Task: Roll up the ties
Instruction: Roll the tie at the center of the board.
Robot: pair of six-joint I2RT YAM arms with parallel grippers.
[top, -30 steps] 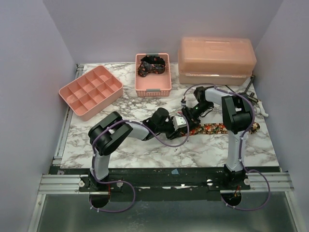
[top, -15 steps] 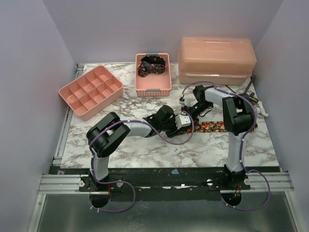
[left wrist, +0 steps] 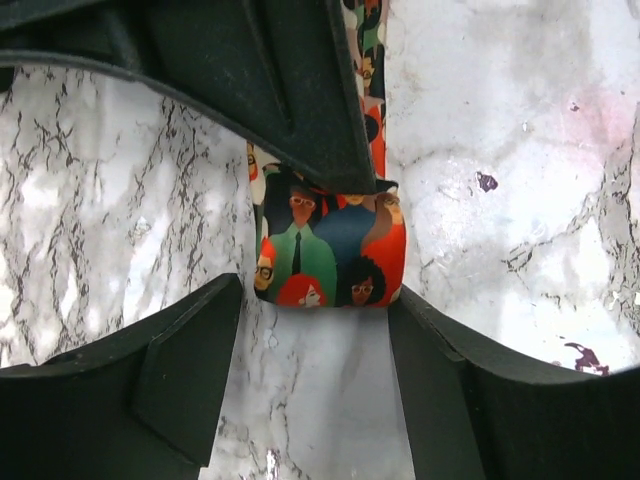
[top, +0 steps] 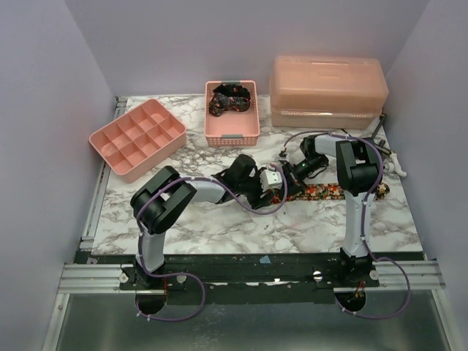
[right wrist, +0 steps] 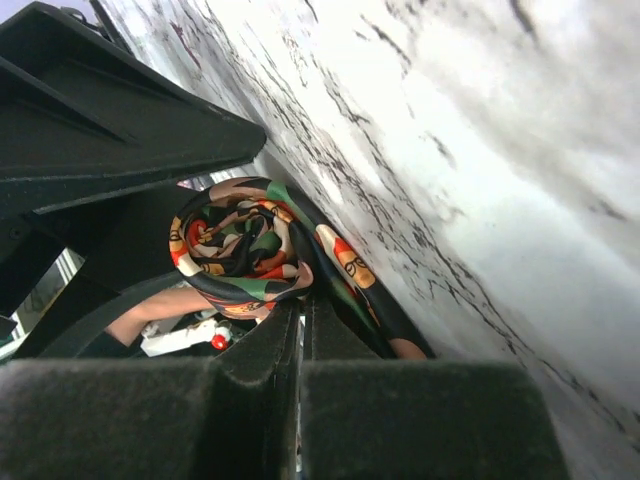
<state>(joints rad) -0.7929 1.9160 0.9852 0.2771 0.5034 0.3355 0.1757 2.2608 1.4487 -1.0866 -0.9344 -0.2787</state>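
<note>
Tie (top: 325, 192) flat on the marble table (top: 219, 219), right of centre, running sideways under the right arm, and its left end is wound into a roll (left wrist: 330, 250)! From the left wrist view that roll is a fat little bundle of cartoon faces in red, green and orange, lying on the table with the unrolled strip leading away from it. Left pincer (left wrist: 315, 292) is released, fingers (left wrist: 190, 370) spread wide, one tip at each end of the roll, one of them touching its corner. Right pincer (right wrist: 300, 305) comes in from the other side and it is clenched, its two fingers pressed together with only a slit between them, tips right at the rim of the spiral. Whether any cloth is nipped in there, I cannot tell. The right wrist view looks straight into the coil: several turns, loose in the middle, the free strip peeling off along the table. From above, both pincers meet at the roll, mid-table. Further back, a second tie (top: 229, 97) lies bunched in the pink basket (top: 232, 137). A pink compartment tray (top: 110, 161) sits at the left, and two stacked pink lidded boxes (top: 327, 84) stand back right.
</note>
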